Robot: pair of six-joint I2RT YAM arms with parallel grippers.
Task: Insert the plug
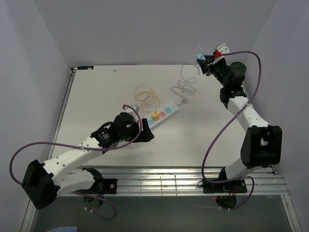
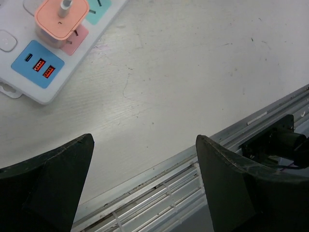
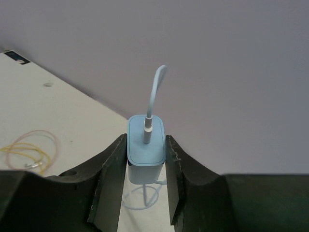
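Observation:
A white power strip (image 1: pixel 163 114) lies mid-table with an orange plug (image 1: pixel 155 115) seated in it; both show at the top left of the left wrist view, the strip (image 2: pixel 29 79) and the plug (image 2: pixel 61 21). My left gripper (image 1: pixel 147 135) is open and empty, close to the strip's near end. My right gripper (image 1: pixel 205 63) is raised at the far right near the back wall, shut on a light blue plug (image 3: pixel 146 153) whose white cable (image 3: pixel 153 94) rises from its top. The blue plug (image 1: pixel 201 59) hangs well above the table.
A loose white cable (image 1: pixel 185 87) coils on the table beyond the strip. A thin yellow and pink cable coil (image 1: pixel 147 95) lies at the far middle, also in the right wrist view (image 3: pixel 30 151). A metal rail (image 1: pixel 183 180) runs along the table's near edge.

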